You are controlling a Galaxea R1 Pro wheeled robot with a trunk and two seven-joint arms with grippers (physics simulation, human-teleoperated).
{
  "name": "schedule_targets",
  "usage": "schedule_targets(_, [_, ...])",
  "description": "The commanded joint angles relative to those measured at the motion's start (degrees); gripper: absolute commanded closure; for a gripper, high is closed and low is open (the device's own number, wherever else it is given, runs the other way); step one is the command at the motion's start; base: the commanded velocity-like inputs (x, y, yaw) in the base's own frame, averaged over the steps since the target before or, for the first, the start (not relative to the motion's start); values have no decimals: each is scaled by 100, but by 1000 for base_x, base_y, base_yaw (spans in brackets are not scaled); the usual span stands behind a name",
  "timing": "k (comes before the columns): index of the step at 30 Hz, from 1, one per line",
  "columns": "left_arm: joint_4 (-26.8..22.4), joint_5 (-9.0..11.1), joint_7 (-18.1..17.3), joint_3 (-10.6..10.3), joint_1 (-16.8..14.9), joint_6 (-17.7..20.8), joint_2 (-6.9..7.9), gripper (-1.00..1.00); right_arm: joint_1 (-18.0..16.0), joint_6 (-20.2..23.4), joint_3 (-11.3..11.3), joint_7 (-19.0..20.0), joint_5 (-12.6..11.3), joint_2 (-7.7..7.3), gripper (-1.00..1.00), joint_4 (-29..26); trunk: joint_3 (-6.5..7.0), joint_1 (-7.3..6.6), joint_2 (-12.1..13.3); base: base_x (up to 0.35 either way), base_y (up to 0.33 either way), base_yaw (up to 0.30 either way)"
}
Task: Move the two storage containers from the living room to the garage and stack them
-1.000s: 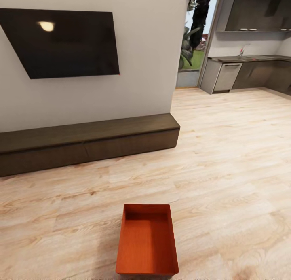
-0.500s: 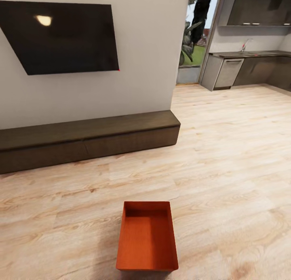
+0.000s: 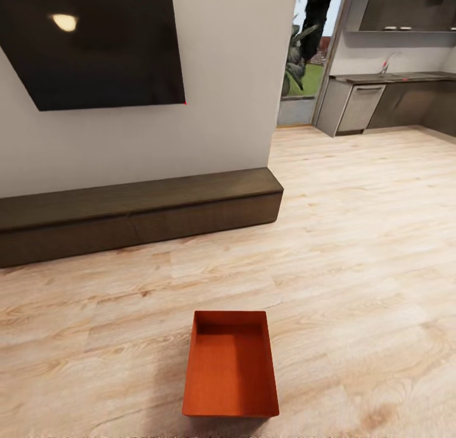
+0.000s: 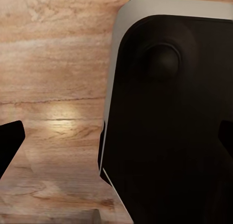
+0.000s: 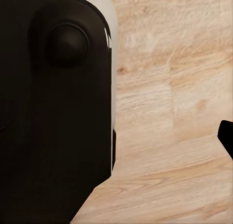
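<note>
Sitting near on the wood floor (image 3: pixel 354 248) in front of the low cabinet (image 3: pixel 139 216): one orange bin (image 3: pixel 231 368). Both pincers open. Risking nudging the bin away by rolling closer.

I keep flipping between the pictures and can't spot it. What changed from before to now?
Only the camera moved: the whole head view slid, so the TV and cabinet sit higher and the storage container shows whole. The container lies where it was on the wood floor, untouched.
</note>
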Motion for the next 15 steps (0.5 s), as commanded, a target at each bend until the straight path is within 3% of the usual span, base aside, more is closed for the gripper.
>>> schedule_targets(1, [3,52,12,-49,-2,-16,0,-100,-6,-31,47,-1,-45,8,-100,17,-13,0,-2,0,0,0])
schedule_targets(15, [3,65,12,-16,-2,-16,-10,-100,-6,-59,34,-9,-53,-35,-100,17,-143,0,-2,0,0,0])
